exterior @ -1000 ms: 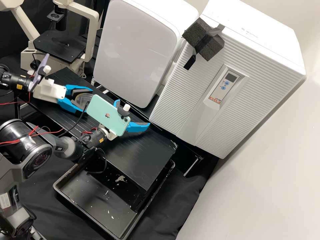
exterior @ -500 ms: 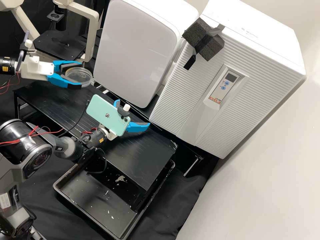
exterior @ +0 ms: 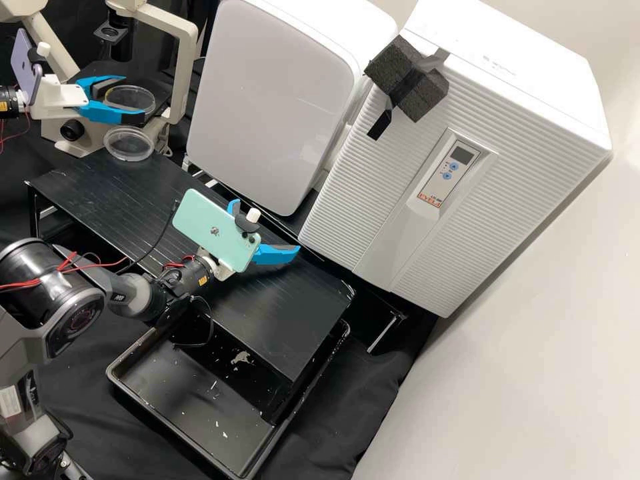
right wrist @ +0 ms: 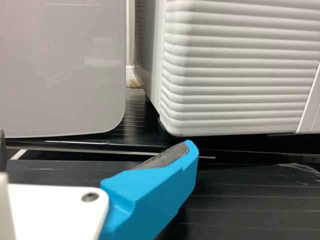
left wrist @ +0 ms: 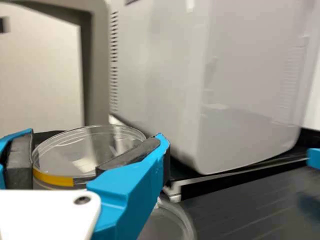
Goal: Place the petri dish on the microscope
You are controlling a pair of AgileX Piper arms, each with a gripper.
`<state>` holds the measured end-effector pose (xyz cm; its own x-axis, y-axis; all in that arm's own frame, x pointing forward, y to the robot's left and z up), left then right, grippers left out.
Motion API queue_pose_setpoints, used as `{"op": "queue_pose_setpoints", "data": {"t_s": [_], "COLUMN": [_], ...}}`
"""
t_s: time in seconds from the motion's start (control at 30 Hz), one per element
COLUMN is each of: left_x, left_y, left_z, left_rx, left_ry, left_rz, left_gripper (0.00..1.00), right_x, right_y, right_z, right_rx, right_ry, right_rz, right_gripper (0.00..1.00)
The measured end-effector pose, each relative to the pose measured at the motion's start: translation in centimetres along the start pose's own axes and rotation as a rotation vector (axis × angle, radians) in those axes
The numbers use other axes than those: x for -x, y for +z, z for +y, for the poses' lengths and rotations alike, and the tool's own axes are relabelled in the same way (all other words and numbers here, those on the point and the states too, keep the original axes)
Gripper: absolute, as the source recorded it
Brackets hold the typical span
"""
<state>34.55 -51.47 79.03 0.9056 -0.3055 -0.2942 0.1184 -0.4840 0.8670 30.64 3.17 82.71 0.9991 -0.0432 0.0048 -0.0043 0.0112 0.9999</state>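
The microscope (exterior: 185,70) stands rear left; rightward come one cabinet (exterior: 267,100), then a second cabinet (exterior: 513,127) bearing a block (exterior: 407,77). Before them lies the worktop (exterior: 293,307), the tray (exterior: 167,400) partly beneath. One dish (exterior: 129,145) sits rear left, another dish (exterior: 149,100) in the left claw (exterior: 137,100).

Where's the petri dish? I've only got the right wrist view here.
Observer: The left gripper has a clear petri dish between its fingers.
Operator: Anything underneath it?
Observer: Yes, a second clear round piece shows below the gripper in the high view; I can't tell whether it's resting on anything.
Operator: Any marking on the held one?
Observer: A yellow strip runs along part of its side.
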Motion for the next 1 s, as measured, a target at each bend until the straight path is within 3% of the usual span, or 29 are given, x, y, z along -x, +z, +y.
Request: {"op": "queue_pose_setpoints", "data": {"t_s": [0.33, 0.63, 0.77, 1.0], "left_x": [0.1, 0.1, 0.3, 0.5], "left_y": [-1.1, -0.1, 0.7, 1.0], "left_z": [-0.9, -1.6, -1.9, -1.7], "left_rx": [0.002, 0.026, 0.019, 0.039], "left_ry": [-0.024, -0.048, -0.06, -0.052], "left_rz": [0.014, -0.018, -0.048, -0.054], "left_gripper": [0.0, 0.0, 0.0, 0.0], "right_x": [0.0, 0.0, 0.0, 0.0], "right_y": [0.0, 0.0, 0.0, 0.0], "right_z": [0.0, 0.0, 0.0, 0.0], "right_rx": [0.0, 0.0, 0.0, 0.0], "right_ry": [0.0, 0.0, 0.0, 0.0], "right_rz": [0.0, 0.0, 0.0, 0.0], "right_gripper": [1.0, 1.0, 1.0, 1.0]}}
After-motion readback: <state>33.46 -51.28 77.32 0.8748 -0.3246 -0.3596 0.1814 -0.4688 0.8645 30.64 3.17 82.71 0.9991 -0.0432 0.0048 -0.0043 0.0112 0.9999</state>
